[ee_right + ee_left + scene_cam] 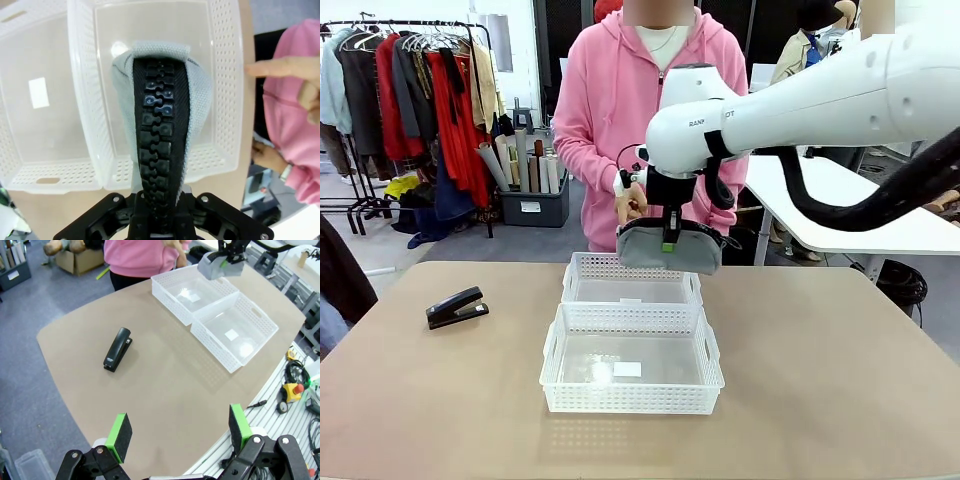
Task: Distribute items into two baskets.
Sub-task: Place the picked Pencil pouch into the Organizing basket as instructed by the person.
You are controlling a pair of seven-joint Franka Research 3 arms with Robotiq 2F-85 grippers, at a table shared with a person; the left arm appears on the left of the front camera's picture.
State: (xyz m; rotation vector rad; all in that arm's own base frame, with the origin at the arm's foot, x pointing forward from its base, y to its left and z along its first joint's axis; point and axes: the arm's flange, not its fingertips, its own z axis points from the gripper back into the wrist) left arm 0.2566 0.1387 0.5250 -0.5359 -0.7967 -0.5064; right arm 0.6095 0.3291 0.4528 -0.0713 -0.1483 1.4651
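Observation:
My right gripper point(668, 240) is shut on the grey pouch point(700, 255) and holds it by its top in the air over the far basket point(582, 264). In the right wrist view the pouch's black zipper point(157, 125) runs up from the shut gripper point(157, 212), with that basket's wall point(227, 75) below it. The near basket point(630, 398) stands against the far one, holding nothing but its label. The black stapler point(457, 307) lies on the table at the left. My left gripper point(179, 432) hangs open high above the table, well away from the stapler point(117, 349).
A person in a pink hoodie point(610, 110) stands at the table's far edge, right behind the far basket. A hand with a stretched finger point(280, 67) hovers beside that basket's wall. The brown table point(840, 380) has free room right of the baskets.

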